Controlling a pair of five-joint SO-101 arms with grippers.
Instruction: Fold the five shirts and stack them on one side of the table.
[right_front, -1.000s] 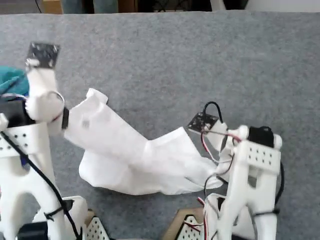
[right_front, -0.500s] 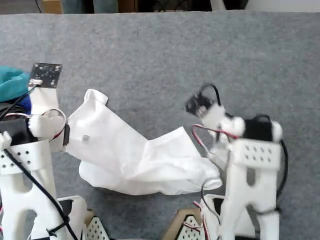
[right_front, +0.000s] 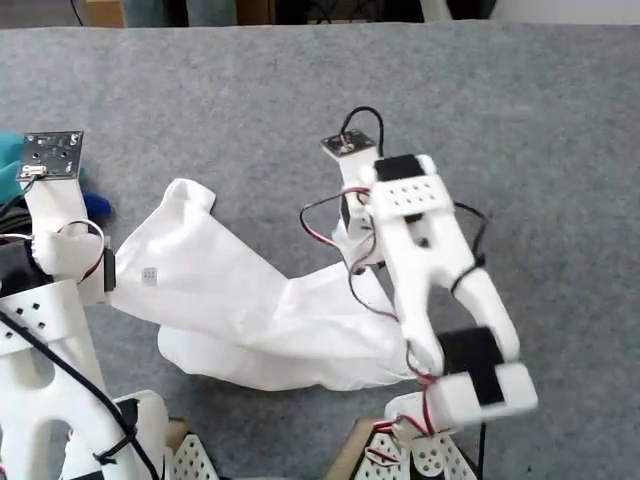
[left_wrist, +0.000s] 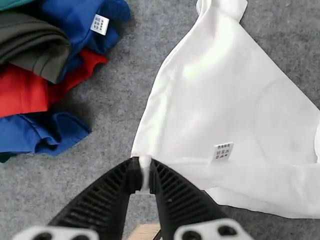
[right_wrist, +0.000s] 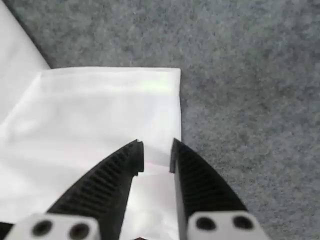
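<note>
Right claw (right_wrist: 157, 150) has swung toward the desk's (right_front: 520, 100) middle, narrowly apart over the white shirt (right_front: 250, 300); left claw (left_wrist: 144, 169) pinches its corner, fold pending.

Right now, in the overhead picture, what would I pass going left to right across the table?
Coloured clothes at the edge → left robot arm → white shirt → right robot arm → bare grey table.

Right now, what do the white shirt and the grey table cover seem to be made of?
White shirt: thin, matte cloth, probably cotton or a blend; it drapes in soft folds and carries a sewn label. Table cover: looks like grey felt or short-pile carpet, matte, with a fuzzy, speckled surface.
</note>
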